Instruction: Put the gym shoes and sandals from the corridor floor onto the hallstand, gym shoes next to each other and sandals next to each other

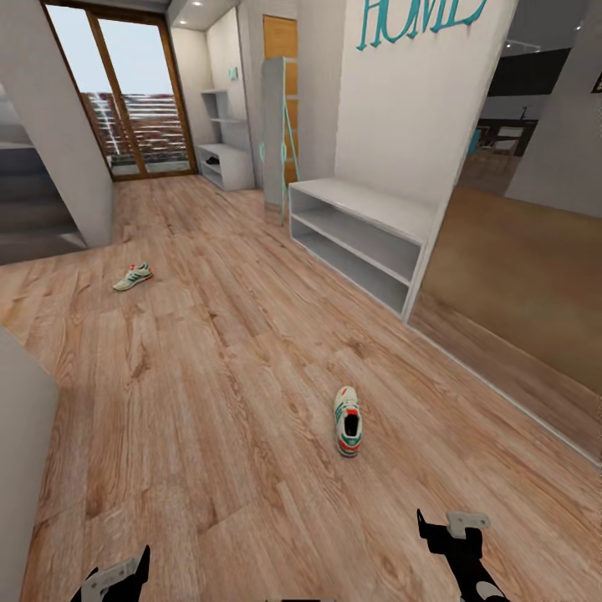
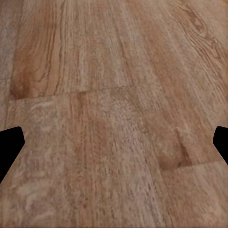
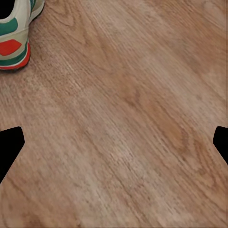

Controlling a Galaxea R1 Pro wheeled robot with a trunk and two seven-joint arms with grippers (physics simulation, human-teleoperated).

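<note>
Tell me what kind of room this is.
Probably a home entrance corridor: a low grey open-fronted shoe rack stands against the wall, a gym shoe lies on the wood plank floor, and a glazed door closes the far end.

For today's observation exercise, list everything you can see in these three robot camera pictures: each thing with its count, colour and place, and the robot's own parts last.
gym shoes: 2, white with green stripes and red-orange patches; one on the floor ahead of the right arm, one far off to the left.
hallstand: 1, light grey, open-fronted, against the wall at right, nothing on it.
corridor floor: 1, light brown wood planks.
HOME lettering: 1, teal, on the wall above the hallstand.
glass door: 1, brown frame, far end.
wall shelves: 1 set, grey-white, beside the door.
left end effector: 1, black, open, above bare floor.
right end effector: 1, black, open, near the closer shoe.
</note>
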